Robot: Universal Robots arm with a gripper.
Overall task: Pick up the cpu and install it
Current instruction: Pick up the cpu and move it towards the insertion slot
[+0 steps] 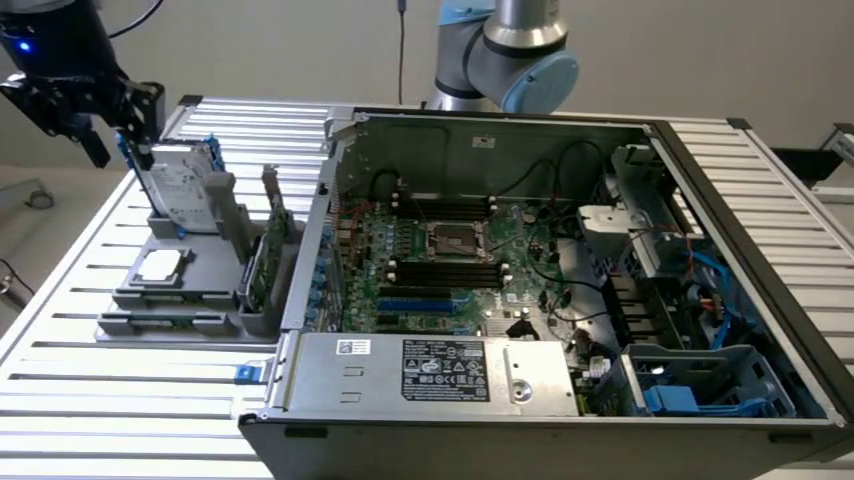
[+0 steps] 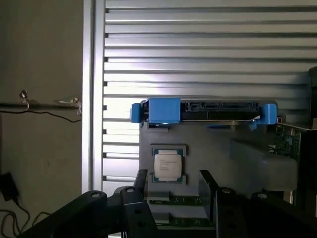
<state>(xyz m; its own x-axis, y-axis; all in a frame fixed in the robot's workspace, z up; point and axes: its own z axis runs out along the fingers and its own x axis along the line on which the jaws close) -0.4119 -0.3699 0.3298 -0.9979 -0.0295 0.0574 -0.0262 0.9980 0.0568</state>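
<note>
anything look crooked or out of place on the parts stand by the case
Nothing stands out. The cpu lies flat and square in its recess on the grey holder, and the hard drive stands upright in its slot. The gripper hangs open above the holder, holding nothing.

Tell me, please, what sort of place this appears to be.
Probably a robotics lab bench for computer assembly: an open computer case lies on a slatted metal table, a grey fixture beside it holds a cpu and a hard drive, and a robot arm stands behind.
</note>
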